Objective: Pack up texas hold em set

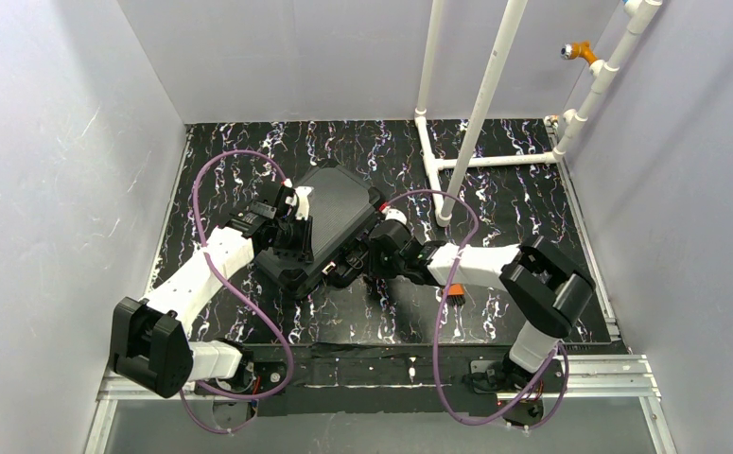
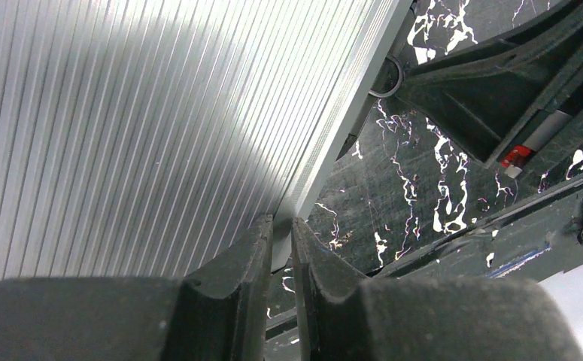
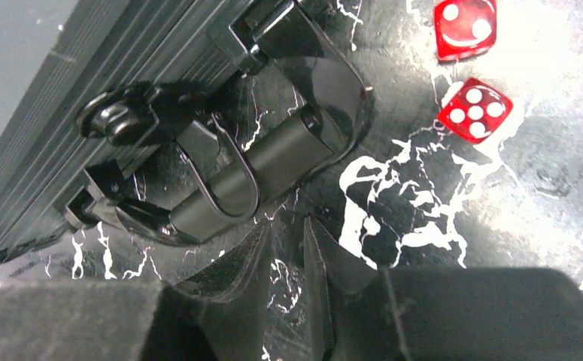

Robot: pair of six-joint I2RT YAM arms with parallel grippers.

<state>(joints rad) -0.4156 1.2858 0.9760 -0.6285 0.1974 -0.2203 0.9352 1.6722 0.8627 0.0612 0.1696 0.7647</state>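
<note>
Both arms reach forward from their bases and bend inward toward each other. The left arm (image 1: 201, 270) rises from its shoulder and angles up and to the right, its wrist turned toward the middle. The left gripper (image 2: 282, 229) has its dark fingers (image 2: 235, 278) drawn almost together, holding nothing, their tips at the thin pale rim of the case (image 2: 160, 113). The right arm (image 1: 476, 260) folds at its elbow and stretches leftward, low over the table. The right gripper (image 3: 288, 229) points down, its fingers (image 3: 326, 256) nearly closed with only a narrow slit and nothing between them.
</note>
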